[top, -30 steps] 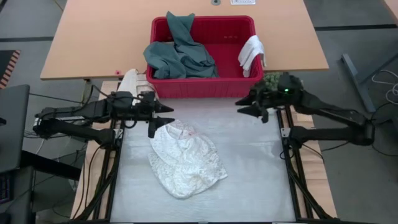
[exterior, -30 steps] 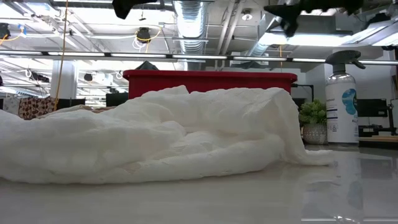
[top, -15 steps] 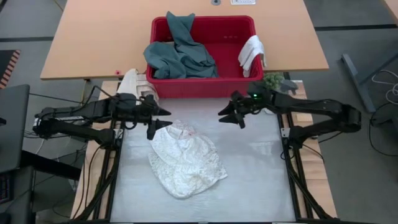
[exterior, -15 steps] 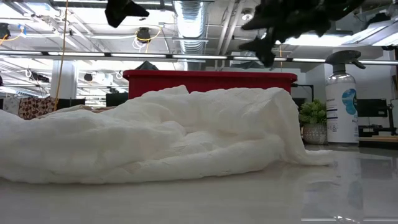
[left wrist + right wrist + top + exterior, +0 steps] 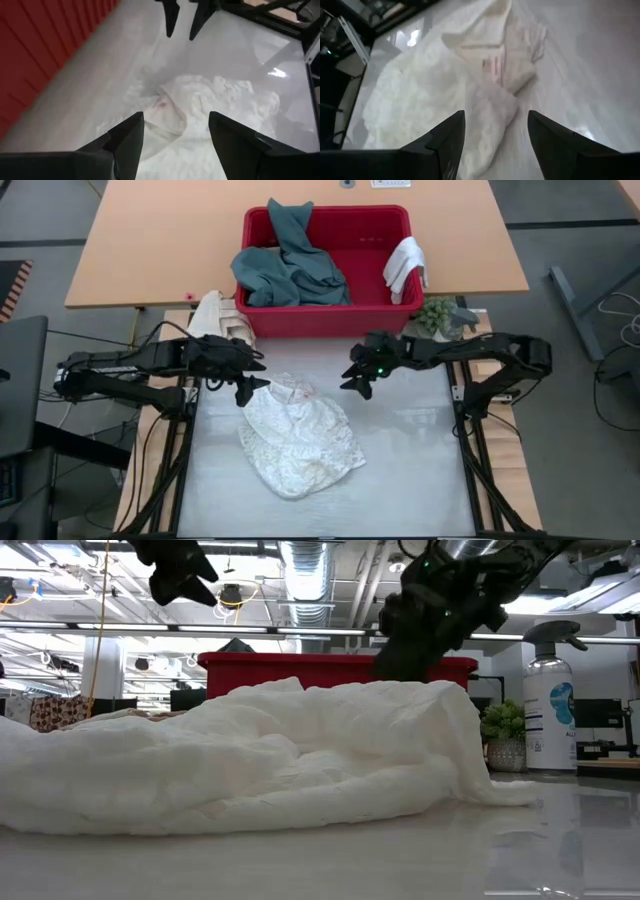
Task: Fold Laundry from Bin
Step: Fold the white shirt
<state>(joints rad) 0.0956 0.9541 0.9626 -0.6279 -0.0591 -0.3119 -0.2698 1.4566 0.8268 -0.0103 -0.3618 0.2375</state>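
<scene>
A white textured top (image 5: pixel 298 435) lies crumpled on the pale table, its far end with a small reddish tag (image 5: pixel 161 103). Behind it stands the red bin (image 5: pixel 392 305), holding a teal-green garment (image 5: pixel 290 265), with a small white cloth (image 5: pixel 404 264) draped over its right rim. My left gripper (image 5: pixel 262 373) hangs open above the top's far left corner, slanting down. My right gripper (image 5: pixel 348 379) is open too, slanting down just right of the top's far end. Each wrist view shows the top (image 5: pixel 445 85) between and beyond the open fingers.
A cream canvas bundle (image 5: pixel 212 315) sits left of the bin, and a small potted plant (image 5: pixel 435 313) sits right of it. A spray bottle (image 5: pixel 548 705) stands at the right. The table is bare right of the top and along its near edge.
My right gripper has come down and swung toward the table's left and near side, to the top's far end, staying open. My left gripper has tipped downward and sunk a little over the top's corner. The top has not moved.
</scene>
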